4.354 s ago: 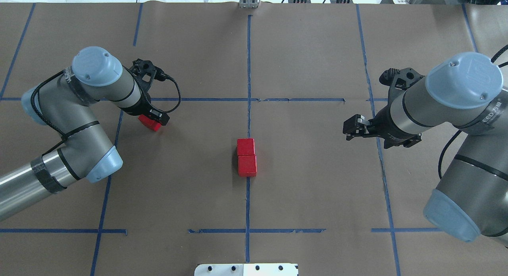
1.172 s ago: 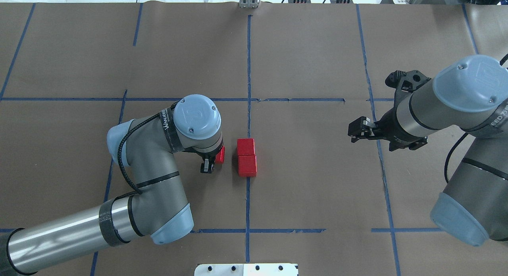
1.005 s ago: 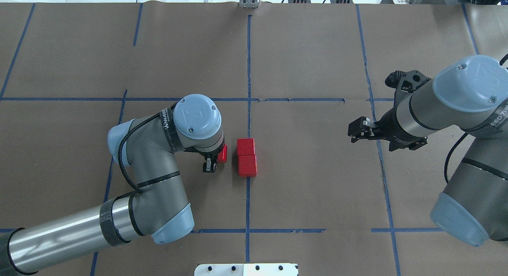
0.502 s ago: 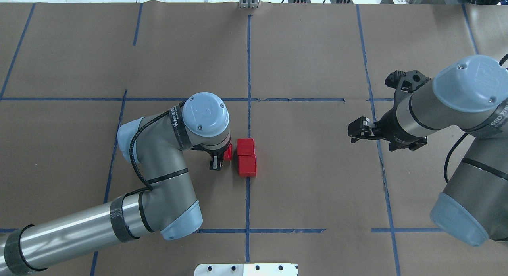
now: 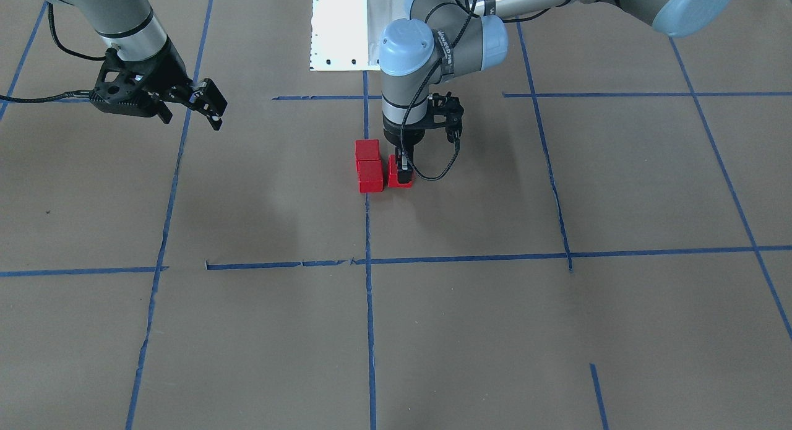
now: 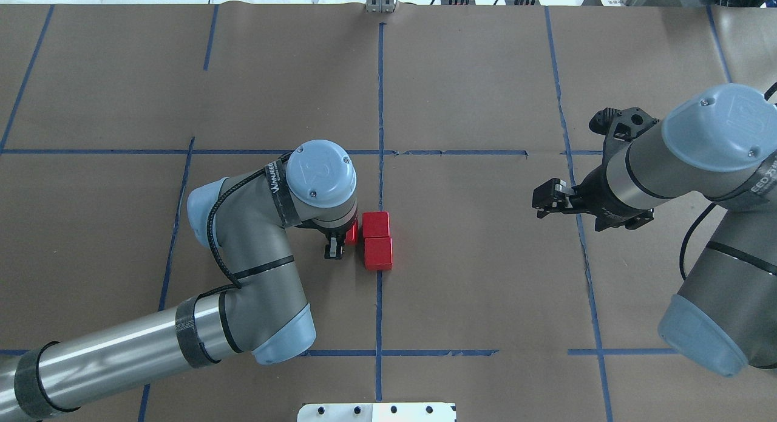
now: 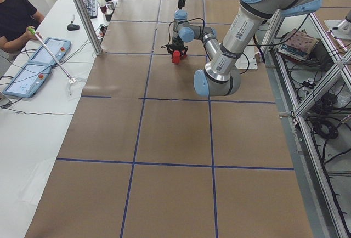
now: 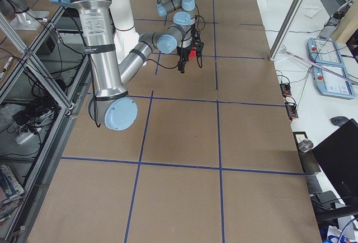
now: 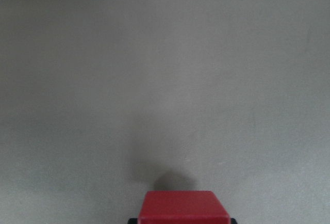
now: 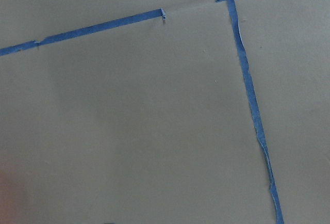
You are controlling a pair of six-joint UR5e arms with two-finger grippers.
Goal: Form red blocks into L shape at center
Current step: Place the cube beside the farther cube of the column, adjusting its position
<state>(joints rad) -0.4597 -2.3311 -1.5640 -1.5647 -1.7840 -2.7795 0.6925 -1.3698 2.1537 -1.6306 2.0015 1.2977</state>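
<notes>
Overhead exterior shows two of the three small, bright red matte cubes, the red blocks, set down in the middle grid cell (image 6: 473,258) of the brown paper surface (image 6: 485,76). The far block (image 6: 376,224) and the near block (image 6: 378,254) touch face to face. Their short column runs near to far along the vertical blue tape line (image 6: 380,94). The black two-finger left gripper (image 6: 341,241) points straight down and is clamped on the third cube, the held block (image 6: 351,232). In the left wrist view a dark fingertip shows at each side of that cube. It hangs low over the paper; whether it rests on it I cannot tell. The relation that matters is that the held block lies just to the robot's left of the far block, roughly level with it, with only a sliver of paper showing between them. No finger sits in that sliver. To my eye the L lacks only its foot, so the coming move should be a short slide to the right until the faces meet, then a release. Too firm a push would likely knock the column off the tape. The left arm is plainly the nearer one. The black right gripper (image 6: 539,204) hovers well apart at the cell's right border, its jaws spread and empty.
</notes>
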